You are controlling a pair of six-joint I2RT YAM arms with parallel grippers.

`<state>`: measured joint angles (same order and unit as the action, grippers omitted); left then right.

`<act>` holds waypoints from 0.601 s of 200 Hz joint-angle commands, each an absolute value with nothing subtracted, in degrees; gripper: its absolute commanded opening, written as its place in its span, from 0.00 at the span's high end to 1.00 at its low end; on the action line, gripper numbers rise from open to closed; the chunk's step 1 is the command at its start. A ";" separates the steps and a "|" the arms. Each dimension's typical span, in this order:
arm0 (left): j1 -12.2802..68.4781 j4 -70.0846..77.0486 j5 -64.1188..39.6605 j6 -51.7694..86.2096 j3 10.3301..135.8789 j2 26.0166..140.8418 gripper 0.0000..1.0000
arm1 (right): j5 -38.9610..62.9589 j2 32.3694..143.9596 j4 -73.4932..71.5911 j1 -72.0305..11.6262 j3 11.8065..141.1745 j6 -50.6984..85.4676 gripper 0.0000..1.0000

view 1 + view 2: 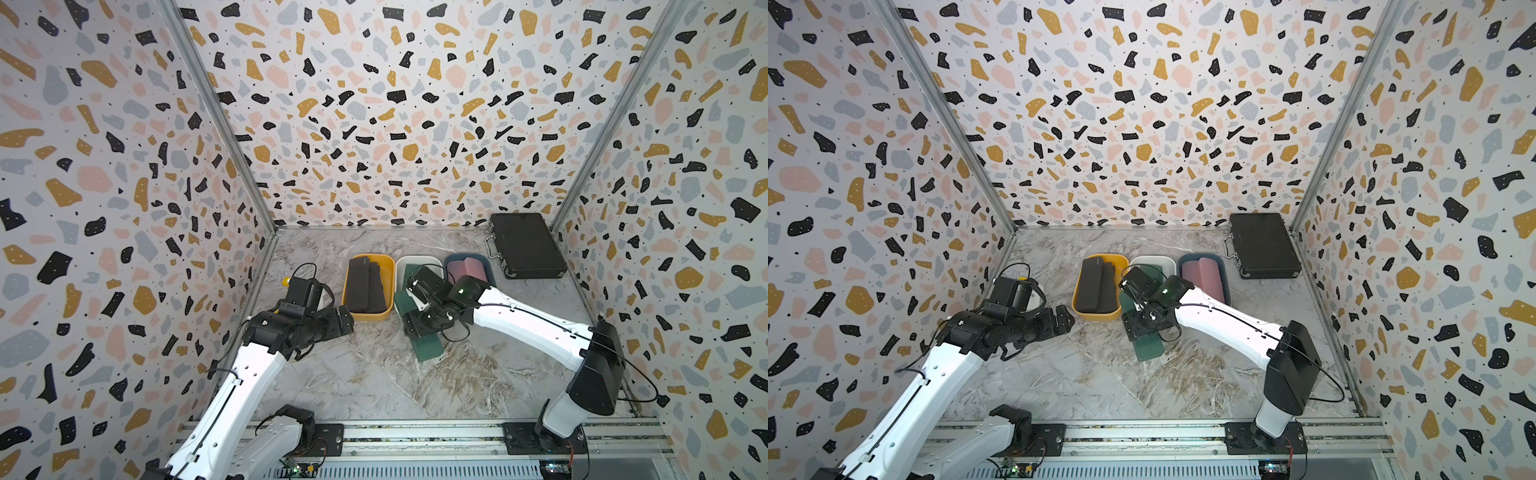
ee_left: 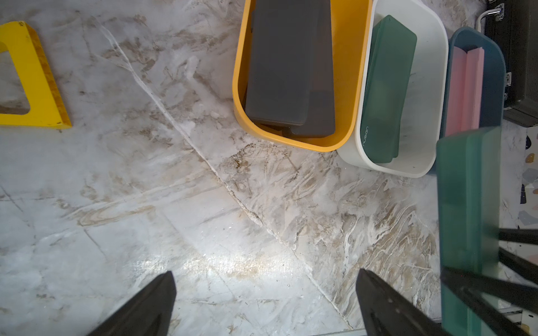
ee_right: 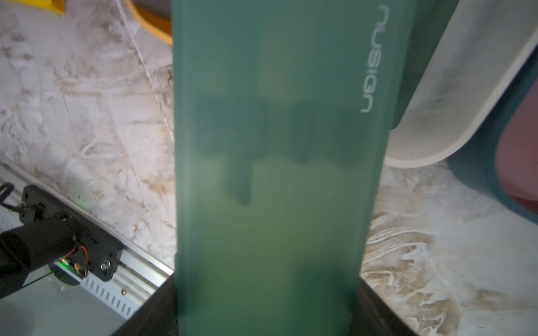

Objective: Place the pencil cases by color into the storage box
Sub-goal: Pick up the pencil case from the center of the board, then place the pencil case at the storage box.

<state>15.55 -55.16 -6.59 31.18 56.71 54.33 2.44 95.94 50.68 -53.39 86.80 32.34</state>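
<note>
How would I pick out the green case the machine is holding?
On the marble table, a yellow tub, a white tub and a blue tub stand in a row. At the white tub's near end, the right arm's pincer clamps a green pencil case. The other green case lies inside that tub; this one is held.

Left arm [image 1: 249, 374] folded low, left hand [image 2: 265, 273] spread wide and empty just left of the yellow bin [image 1: 392, 282]; right arm [image 1: 532, 324] stretched in, right hand [image 1: 420, 328] just right of that bin, clamped across a green pencil case [image 1: 428, 349].
</note>
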 commanded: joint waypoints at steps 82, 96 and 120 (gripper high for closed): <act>15.87 -50.71 -6.80 31.72 55.77 54.14 0.00 | 7.81 111.60 52.03 -40.07 105.75 25.55 0.43; 15.84 -50.36 -6.75 31.69 55.92 54.22 0.00 | 7.99 113.58 52.01 -38.79 107.45 25.45 0.43; 15.84 -49.67 -6.51 31.70 56.14 54.32 0.00 | 7.65 116.34 51.98 -37.20 109.73 25.30 0.42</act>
<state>15.55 -52.03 -6.59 31.27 56.60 54.35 7.31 115.74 51.03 -38.48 106.15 26.39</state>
